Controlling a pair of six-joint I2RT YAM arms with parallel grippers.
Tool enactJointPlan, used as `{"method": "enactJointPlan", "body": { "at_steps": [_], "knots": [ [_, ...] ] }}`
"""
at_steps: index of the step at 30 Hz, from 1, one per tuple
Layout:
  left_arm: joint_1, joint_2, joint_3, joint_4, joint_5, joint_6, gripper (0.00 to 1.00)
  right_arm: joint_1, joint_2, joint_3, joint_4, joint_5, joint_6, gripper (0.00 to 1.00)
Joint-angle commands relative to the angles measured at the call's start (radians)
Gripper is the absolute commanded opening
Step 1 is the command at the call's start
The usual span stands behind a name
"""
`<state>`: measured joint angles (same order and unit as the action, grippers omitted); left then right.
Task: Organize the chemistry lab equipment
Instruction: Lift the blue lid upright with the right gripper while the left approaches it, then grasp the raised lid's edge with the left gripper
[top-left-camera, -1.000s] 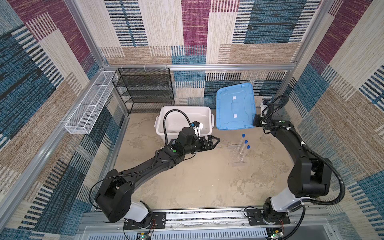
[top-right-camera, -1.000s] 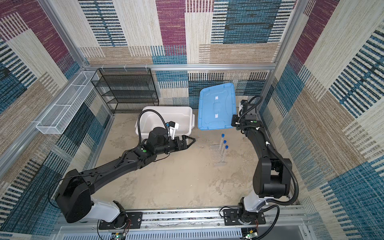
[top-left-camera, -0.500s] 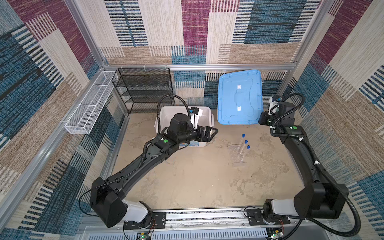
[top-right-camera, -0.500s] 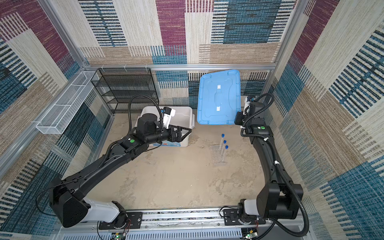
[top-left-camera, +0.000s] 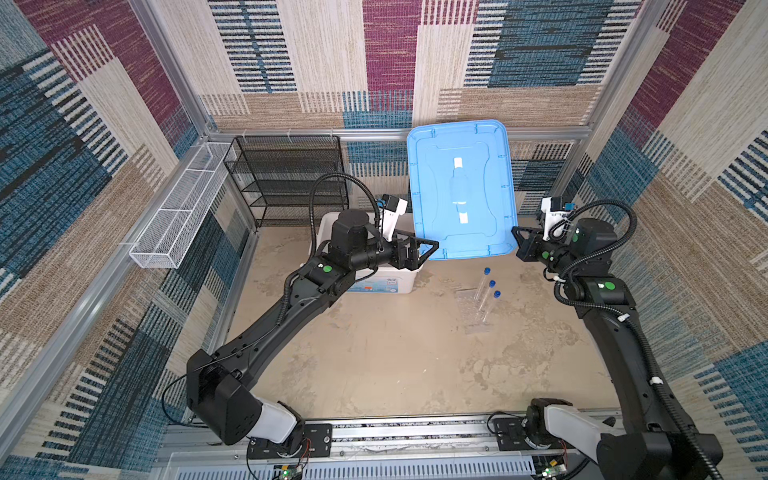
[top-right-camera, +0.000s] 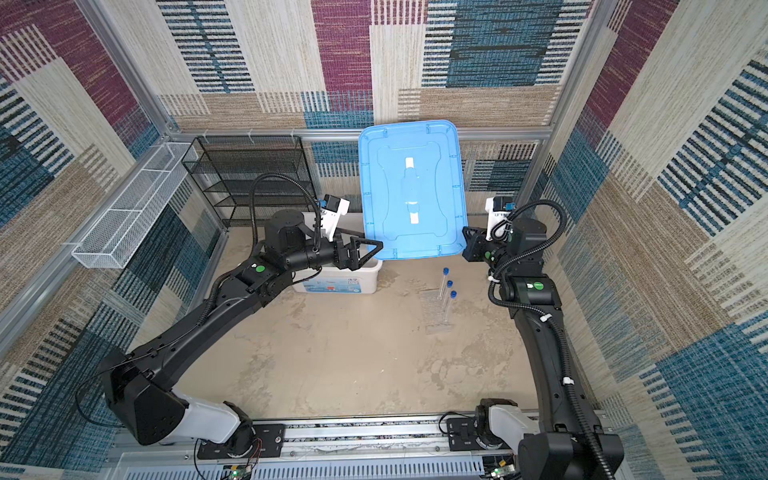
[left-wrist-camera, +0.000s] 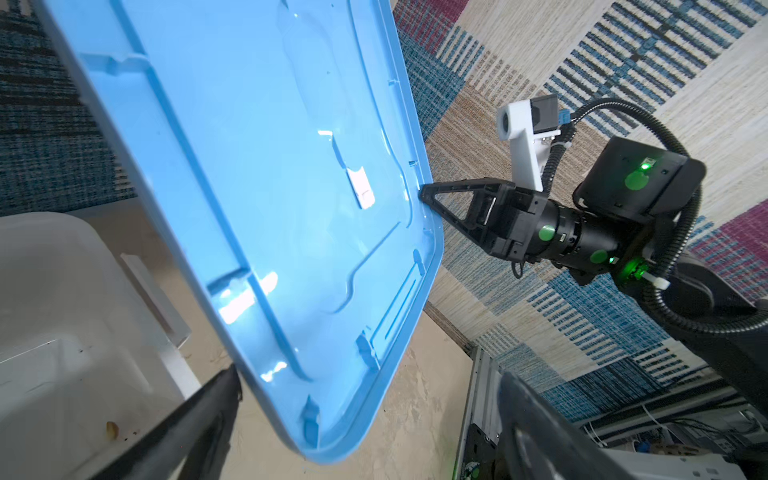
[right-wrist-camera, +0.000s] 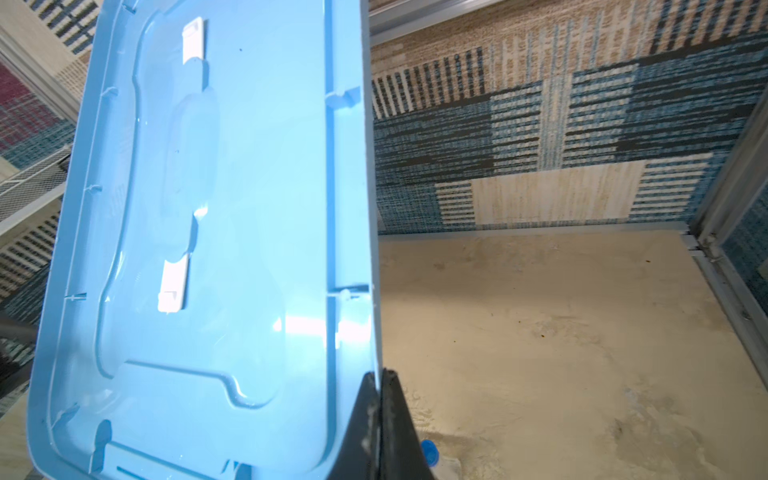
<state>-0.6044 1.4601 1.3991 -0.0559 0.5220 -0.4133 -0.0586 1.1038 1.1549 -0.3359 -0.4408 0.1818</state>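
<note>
**Right clamped on lid rim, left jaws wide**

Right gripper (top-left-camera: 516, 233), right of centre in both top views, has its jaws pinched together on the lower right rim of the blue lid (top-left-camera: 457, 191). The lid hangs tilted in the air, upper centre of frame. Left gripper (top-left-camera: 426, 252) sits at the lid's lower left corner, jaws spread wide. The corner lies between its fingers (left-wrist-camera: 199, 415); contact unclear. White bin (top-left-camera: 405, 282) sits under the left wrist. Three blue-capped tubes (top-left-camera: 485, 296) are on the table (top-left-camera: 395, 365), right of centre, just below the lid in frame, clear of both grippers.

Blue lid (top-left-camera: 459, 191) aloft, white bin (top-left-camera: 399, 283), black mesh shelf (top-left-camera: 291, 178)
</note>
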Motion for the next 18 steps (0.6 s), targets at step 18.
{"method": "enactJointPlan", "body": {
  "at_steps": [18],
  "knots": [
    [0.026,-0.033,-0.078,0.101,-0.016,-0.058,0.95,0.000,-0.024,-0.053,0.125,-0.117,0.084,0.00]
  ]
}}
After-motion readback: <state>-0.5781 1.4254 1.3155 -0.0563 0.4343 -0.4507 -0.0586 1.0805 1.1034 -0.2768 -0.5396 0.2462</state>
